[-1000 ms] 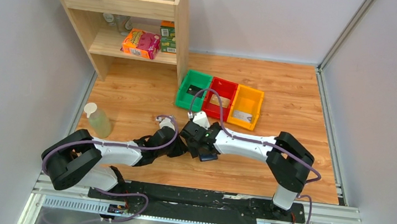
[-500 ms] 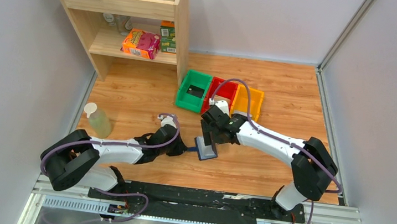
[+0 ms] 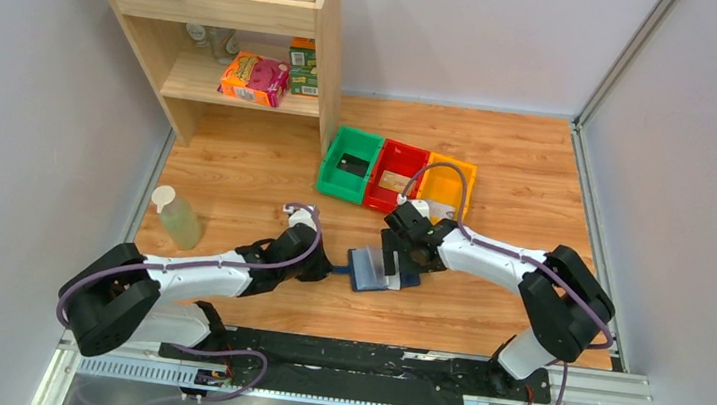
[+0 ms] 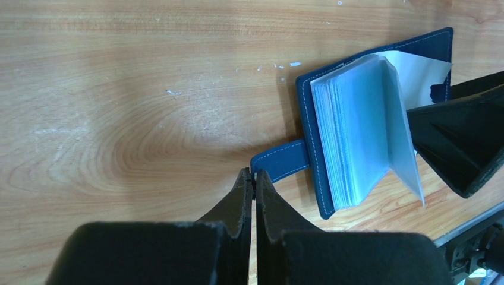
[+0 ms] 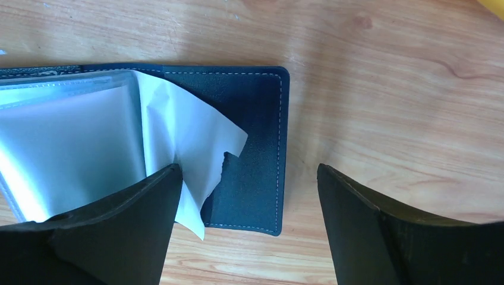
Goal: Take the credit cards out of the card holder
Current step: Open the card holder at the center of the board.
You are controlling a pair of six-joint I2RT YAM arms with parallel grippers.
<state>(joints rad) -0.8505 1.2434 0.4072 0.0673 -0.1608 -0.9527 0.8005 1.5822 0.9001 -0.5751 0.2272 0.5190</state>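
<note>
The navy card holder (image 3: 367,270) lies open on the wooden table, its blue-grey clear pockets (image 4: 356,130) fanned up. No card shows in them. My left gripper (image 4: 254,178) is shut on the holder's blue strap tab (image 4: 282,161). My right gripper (image 5: 249,178) is open just above the holder's right cover (image 5: 255,136), one finger (image 5: 119,225) against a torn clear sleeve (image 5: 184,136). It holds nothing. A black card (image 3: 348,164) lies in the green bin, a tan card (image 3: 394,180) in the red bin, and a silver card (image 3: 439,209) in the yellow bin.
Green (image 3: 336,165), red (image 3: 417,164) and yellow (image 3: 463,188) bins stand in a row behind the holder. A wooden shelf (image 3: 323,68) with boxes and cups is at the back left. A clear bottle (image 3: 175,217) stands at the left.
My right gripper rose toward the bins, then came down over the holder's right side. The holder now lies open wider. My left gripper kept its hold on the strap.
</note>
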